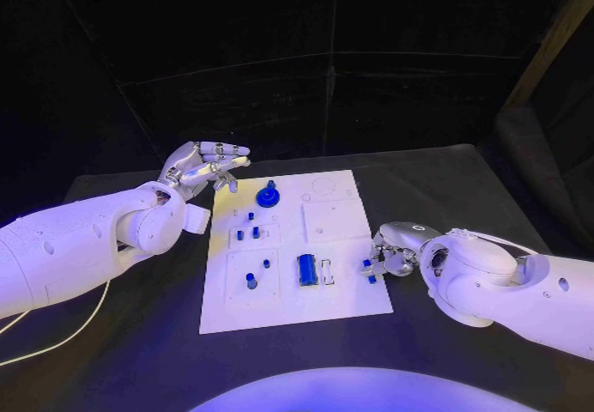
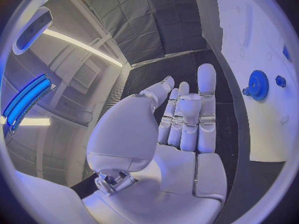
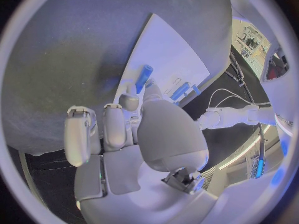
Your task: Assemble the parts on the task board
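Pinching a small blue part at the task board's right edge, toward its near right corner, my right hand has its fingertips closed round the piece; in the right wrist view the blue peg stands out past my fingers, its long axis pointing away from the palm and out over the white plate. From the pinch, the open slots lie toward the board's middle: the large blue cylinder lies just beside, its long axis running from near edge to far edge, with a pale empty recess between it and my fingers. I judge the coming move to be a short carry inward from the right edge, so this hand is the nearer one by far. My left hand hangs off the far left corner, fingers loosely spread and holding nothing, with the blue gear near it on the board's far end.
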Controlling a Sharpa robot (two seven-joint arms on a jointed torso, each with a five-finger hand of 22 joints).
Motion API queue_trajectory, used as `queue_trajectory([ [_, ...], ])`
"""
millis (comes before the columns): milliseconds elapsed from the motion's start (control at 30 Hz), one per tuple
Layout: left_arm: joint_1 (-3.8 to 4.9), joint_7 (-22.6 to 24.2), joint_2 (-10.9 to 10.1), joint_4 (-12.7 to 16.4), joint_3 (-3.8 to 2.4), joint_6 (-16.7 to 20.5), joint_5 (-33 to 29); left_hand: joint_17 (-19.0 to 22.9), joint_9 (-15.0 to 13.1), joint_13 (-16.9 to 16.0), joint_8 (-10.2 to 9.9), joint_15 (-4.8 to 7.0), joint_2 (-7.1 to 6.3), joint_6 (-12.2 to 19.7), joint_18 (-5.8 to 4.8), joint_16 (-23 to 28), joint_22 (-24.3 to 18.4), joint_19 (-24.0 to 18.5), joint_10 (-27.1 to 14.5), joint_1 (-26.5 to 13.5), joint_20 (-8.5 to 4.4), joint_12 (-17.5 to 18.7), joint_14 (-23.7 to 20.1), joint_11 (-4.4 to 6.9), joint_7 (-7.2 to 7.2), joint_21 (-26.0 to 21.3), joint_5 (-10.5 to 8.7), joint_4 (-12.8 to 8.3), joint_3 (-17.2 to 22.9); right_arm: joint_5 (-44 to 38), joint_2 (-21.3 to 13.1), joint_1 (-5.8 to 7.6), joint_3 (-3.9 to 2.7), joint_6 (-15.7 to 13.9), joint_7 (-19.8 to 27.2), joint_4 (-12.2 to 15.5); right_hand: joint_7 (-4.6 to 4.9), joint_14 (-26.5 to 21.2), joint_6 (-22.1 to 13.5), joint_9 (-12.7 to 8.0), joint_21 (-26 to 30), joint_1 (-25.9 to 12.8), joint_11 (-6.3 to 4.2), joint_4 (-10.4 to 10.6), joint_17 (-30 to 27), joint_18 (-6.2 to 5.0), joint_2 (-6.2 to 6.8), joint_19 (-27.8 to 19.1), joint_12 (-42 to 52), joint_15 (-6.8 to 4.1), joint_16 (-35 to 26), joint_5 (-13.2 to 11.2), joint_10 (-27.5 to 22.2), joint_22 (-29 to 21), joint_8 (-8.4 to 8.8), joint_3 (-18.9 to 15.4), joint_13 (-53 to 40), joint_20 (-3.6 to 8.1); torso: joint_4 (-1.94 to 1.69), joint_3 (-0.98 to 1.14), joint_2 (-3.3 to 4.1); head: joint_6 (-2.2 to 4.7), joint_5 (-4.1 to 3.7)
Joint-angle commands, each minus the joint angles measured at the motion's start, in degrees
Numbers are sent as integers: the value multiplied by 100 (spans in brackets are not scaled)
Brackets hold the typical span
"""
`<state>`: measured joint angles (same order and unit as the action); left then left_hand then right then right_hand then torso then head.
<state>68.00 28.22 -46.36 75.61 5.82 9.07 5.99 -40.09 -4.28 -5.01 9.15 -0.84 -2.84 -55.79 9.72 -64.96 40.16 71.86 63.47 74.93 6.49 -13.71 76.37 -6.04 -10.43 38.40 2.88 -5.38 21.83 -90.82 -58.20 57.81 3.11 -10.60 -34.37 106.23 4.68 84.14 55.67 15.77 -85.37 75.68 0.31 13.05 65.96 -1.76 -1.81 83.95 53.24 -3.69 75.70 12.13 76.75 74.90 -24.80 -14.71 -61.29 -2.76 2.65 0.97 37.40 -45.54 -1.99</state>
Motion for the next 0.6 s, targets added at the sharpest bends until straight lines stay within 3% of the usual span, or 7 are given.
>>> queue_trajectory([
  [33,6,25,0,5,-4,-51,-20,6,3,-6,35,-4,41,35,74,-14,-7,-22,-54,-5,0,-14,-50,2,-13,-39,-2,0,-32,-52,66,-68,30,304,-65,-24,-17,178,33,-10,0,150,-28,-88,3,3,-31,135,-17,-4,-4,132,23,944,37,2,5,-12,-2,-3,1,-7,5],
  [100,6,25,-1,6,-3,-51,-20,6,3,-6,35,-4,41,35,74,-14,-7,-22,-54,-5,0,-14,-50,2,-13,-39,-2,0,-32,-107,113,-89,30,352,-85,-42,-21,177,31,-3,2,314,-36,-180,2,3,-50,134,-32,-11,-8,246,12,943,36,42,11,-5,-3,-1,2,-10,8],
  [267,5,24,-14,13,-3,-48,-20,6,3,-6,35,-4,41,35,74,-14,-7,-22,-54,-5,0,-14,-50,2,-13,-39,-2,0,-32,-439,195,-127,30,580,-176,-84,-23,172,28,2,10,522,-42,-311,-12,1,-67,126,-76,-16,-23,270,-11,936,41,79,36,2,-8,-4,0,-16,15],
  [433,5,23,-26,26,-3,-47,-20,9,3,-7,39,-5,42,38,73,-16,-9,-21,-58,-5,0,-20,-51,2,-13,-42,-2,-1,-37,-749,281,-143,31,831,-270,-110,-27,167,33,1,19,805,-50,-488,-26,-1,-146,119,-136,-24,-42,77,-39,931,61,190,71,11,-14,-5,-3,-26,26],
  [600,5,23,-34,31,-3,-44,-20,9,3,-7,40,-5,42,38,73,-17,-9,-21,-59,-5,0,-20,-51,2,-13,-42,-2,-1,-37,-873,317,-148,32,831,-308,-102,-37,163,40,-17,27,1103,-65,-660,-32,-3,-272,113,-194,-39,-55,86,-74,925,98,403,102,24,-11,-1,-7,-22,40],
])
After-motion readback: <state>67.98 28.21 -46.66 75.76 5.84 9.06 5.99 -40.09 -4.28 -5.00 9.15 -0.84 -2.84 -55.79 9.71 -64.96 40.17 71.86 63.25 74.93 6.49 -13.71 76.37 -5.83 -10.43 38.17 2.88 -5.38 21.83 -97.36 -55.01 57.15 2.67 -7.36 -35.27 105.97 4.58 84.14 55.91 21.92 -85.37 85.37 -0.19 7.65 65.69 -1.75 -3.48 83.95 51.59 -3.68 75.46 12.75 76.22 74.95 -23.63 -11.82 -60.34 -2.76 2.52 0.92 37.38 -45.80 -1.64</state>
